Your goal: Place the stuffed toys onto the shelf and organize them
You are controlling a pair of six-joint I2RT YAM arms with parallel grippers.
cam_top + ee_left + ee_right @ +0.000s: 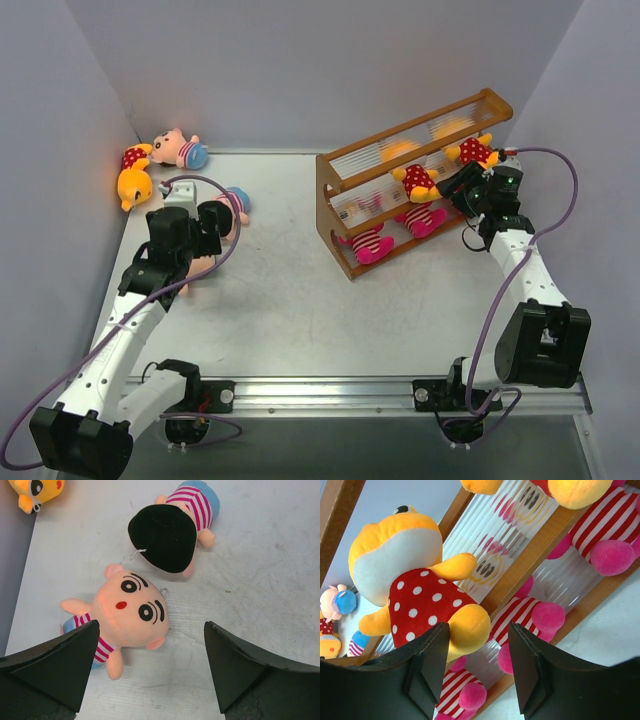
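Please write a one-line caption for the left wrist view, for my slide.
Open left gripper above a face-up boy doll; a second boy doll lies face down beyond it.

Shelf (330, 190) stands angled on table (300, 300), back right. Two shelf bears (418, 181) (474, 151) on middle tier, striped dolls (370, 243) (425, 218) on bottom tier below them. Far-left corner: corner bear (133, 175), corner boy doll (180, 150) just right of it. Nearer: face-down boy doll (170, 535) just behind face-up boy doll (130, 610).
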